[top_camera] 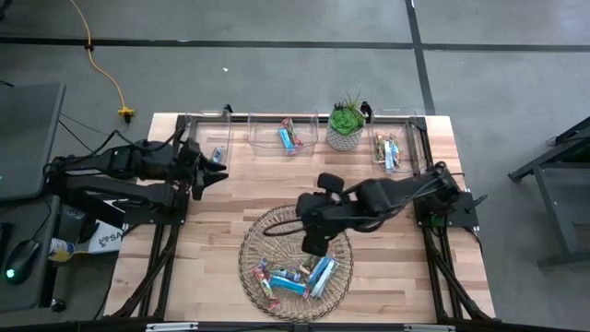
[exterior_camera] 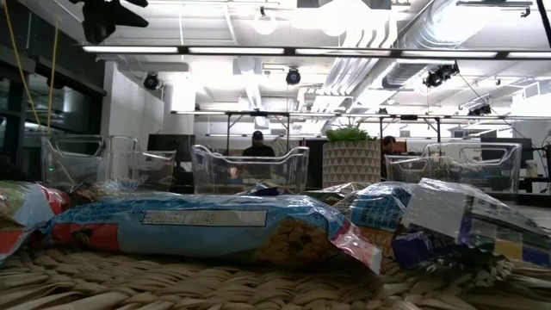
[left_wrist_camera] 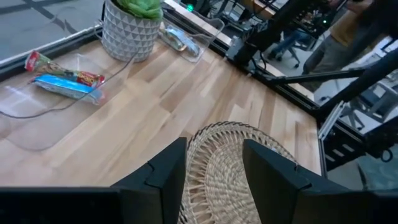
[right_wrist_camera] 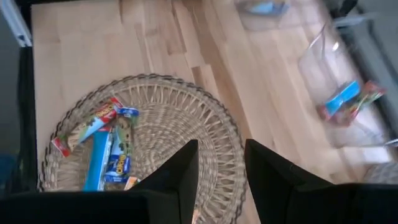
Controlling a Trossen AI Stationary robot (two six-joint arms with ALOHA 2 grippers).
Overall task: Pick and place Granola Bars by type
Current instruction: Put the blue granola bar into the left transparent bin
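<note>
From above, the right jaws [top_camera: 313, 242] hung over the far part of the woven basket [top_camera: 253, 242], parted and empty; the Granola Bars [top_camera: 300, 275] lay heaped just past and below them, toward the basket's near rim. The step in hand looked like reaching for one bar. To do it well, the jaws would need to drop onto a bar lying at the edge of the heap and straddle its narrow width, so that no second wrapper came up with it. The left jaws [top_camera: 219, 172] waited by the left clear bin [top_camera: 208, 136], also parted and holding nothing. Well beyond the right jaws stood the middle bin [top_camera: 284, 134], the potted plant [top_camera: 346, 124] and the right bin [top_camera: 398, 138], all along the far edge of the worktop [top_camera: 221, 221].

At table height, the left jaws showed at the top left; a blue-wrapped bar [exterior_camera: 207, 226] filled the foreground, overlapped by others, so crinkled foil could slip or snag.

In the left wrist view, the left jaws [left_wrist_camera: 214, 165] stood apart with the basket's rim between and beyond them; sorted bars [left_wrist_camera: 65, 78] lay in a bin farther ahead, beside the plant.

In the right wrist view, the right jaws [right_wrist_camera: 221, 165] gaped over bare weave, the bars off to one side. The basket's raised rim and the plant between two bins were the likely obstacles on the carry.
</note>
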